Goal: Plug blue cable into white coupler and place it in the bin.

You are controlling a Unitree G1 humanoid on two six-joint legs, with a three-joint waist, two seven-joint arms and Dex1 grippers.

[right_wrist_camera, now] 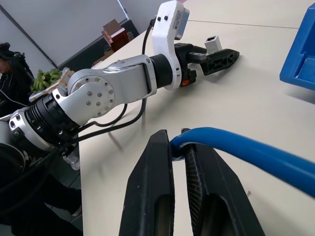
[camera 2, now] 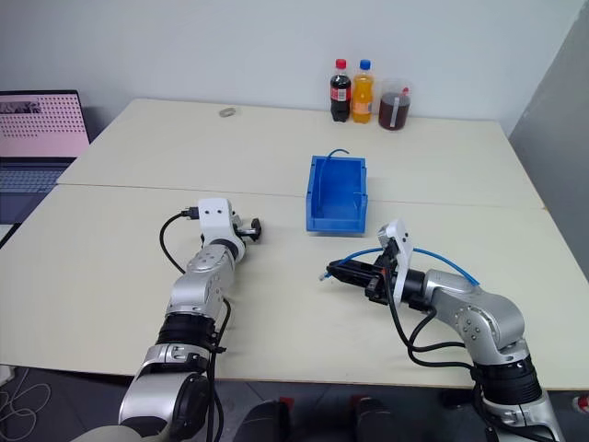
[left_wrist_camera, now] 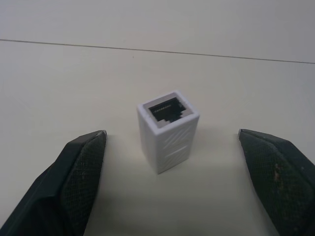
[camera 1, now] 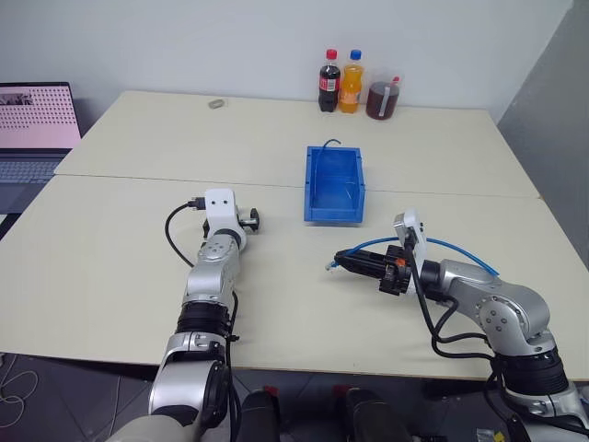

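I'm seeing left gripper (left_wrist_camera: pixel 170 142) standing spread wide, straddling the upright white coupler (left_wrist_camera: pixel 167 129), untouched | right gripper (right_wrist_camera: pixel 178 147) pinching the blue cable (right_wrist_camera: pixel 246 150), centre-right

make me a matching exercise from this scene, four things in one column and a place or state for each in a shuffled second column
Things:
1. white coupler
2. blue cable
3. bin
4. left gripper

Places or states:
A. clamped in the shut right gripper
B. open, one finger on each side of a small block
C. upright on the table, socket end up
D. mid-table, beyond both arms

Pairs: 1-C, 2-A, 3-D, 4-B
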